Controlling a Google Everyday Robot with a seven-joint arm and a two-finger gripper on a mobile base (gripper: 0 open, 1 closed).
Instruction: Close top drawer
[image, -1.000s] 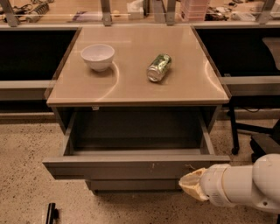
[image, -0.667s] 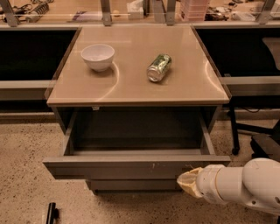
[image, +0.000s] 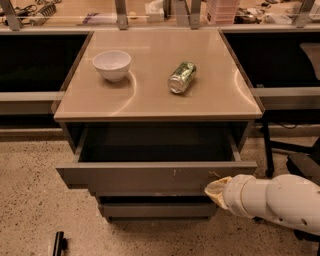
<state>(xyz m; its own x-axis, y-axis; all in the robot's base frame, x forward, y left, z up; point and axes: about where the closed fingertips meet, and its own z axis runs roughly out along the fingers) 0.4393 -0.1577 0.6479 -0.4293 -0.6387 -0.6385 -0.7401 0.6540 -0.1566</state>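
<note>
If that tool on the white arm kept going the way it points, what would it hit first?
Most likely the grey front of the open top drawer. The tool sits low on the right, its tip by the panel's right end, aimed into it; contact is hard to judge.

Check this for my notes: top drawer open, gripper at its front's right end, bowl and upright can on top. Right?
No: the camera view shows the can lying on its side. Rest stands: top drawer open, gripper at its front's right end, bowl on top.
</note>
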